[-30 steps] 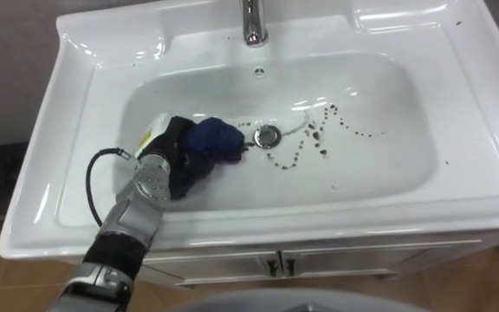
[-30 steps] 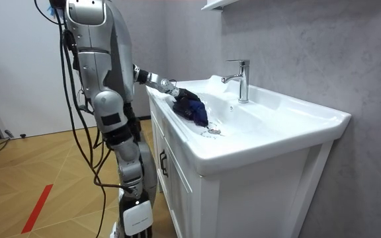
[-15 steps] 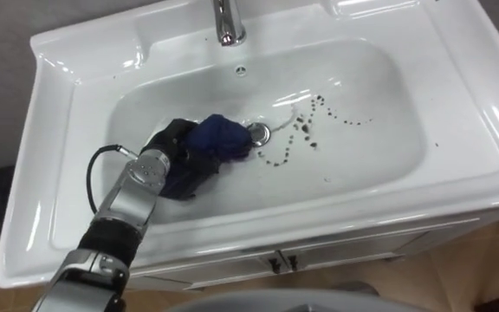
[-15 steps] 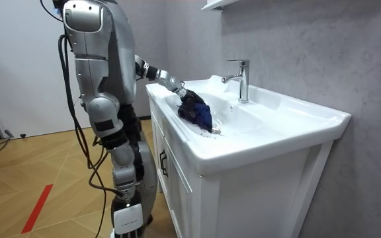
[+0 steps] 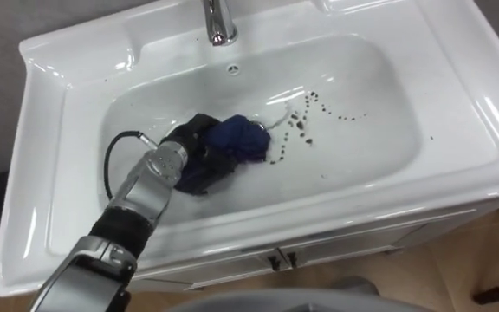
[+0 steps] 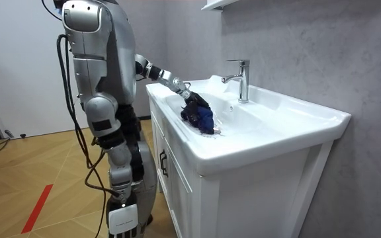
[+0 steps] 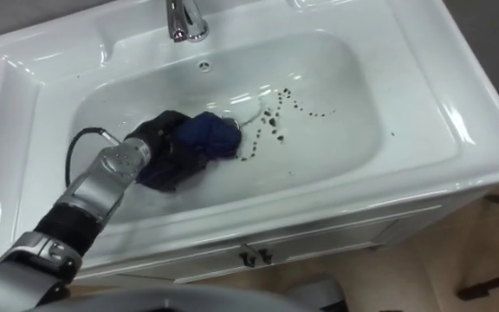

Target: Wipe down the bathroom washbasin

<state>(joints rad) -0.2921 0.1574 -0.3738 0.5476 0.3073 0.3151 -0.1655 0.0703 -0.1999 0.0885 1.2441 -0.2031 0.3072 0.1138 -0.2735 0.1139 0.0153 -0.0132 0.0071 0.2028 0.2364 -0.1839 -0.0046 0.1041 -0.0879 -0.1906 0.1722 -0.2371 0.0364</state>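
Clutched the blue cloth point(image 5: 243, 140) in the curled left hand point(image 5: 191, 146), in the basin point(image 5: 379, 113) just before the faucet point(image 5: 219, 24).

The light is bright and even, and it seems to come from above. The white basin point(image 5: 457, 130) shines a lot. White streaks of glare sit on its rim at the upper left, the upper right and the right side of the eye views. The metal tap point(image 5: 219, 22) at the top gleams too. Under the left hand point(image 5: 199, 143) and the blue cloth point(image 5: 243, 139) lies a soft grey shadow with no hard edge. In the room view the wooden floor point(image 6: 38, 178) has a pale shine at the lower left. The cupboard point(image 6: 243, 205) front at the lower right is a bit shaded.
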